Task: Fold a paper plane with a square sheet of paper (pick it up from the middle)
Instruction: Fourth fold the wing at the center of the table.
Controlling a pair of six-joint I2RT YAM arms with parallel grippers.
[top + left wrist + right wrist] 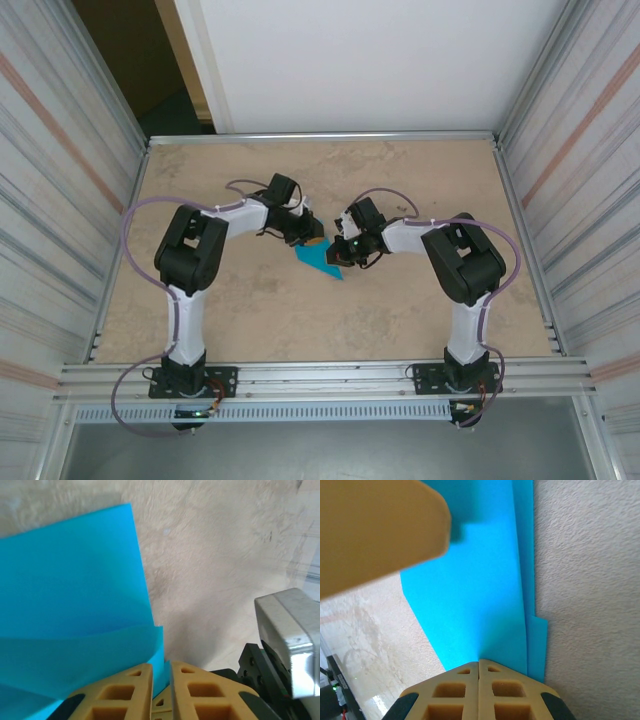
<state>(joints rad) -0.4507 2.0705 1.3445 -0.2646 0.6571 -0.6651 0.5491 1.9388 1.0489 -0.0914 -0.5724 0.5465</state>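
The fold is partway done. The sheet of paper (322,260) is no flat square now: it is a smaller creased shape with a point, lying or held low over the middle of the table (250,180), between the 2 arms. It is not yet a dart, so I judge that the wing folds and the final shaping are left.

The left fingers (313,240) and right fingers (345,252) meet at the paper from opposite sides. From above, the grips cannot be made out.

The left wrist view settles one: the left fingers (149,672) stand narrow, pinching the sheet of paper (75,580) at an edge, with 2 overlapping layers showing.

The right wrist view shows the right fingers (475,666) pressed fully together at the edge of the sheet of paper (480,580), apparently nipping it, and a stepped edge of layers at the right. A blurred tan shape (375,530) there is probably the other arm's finger.
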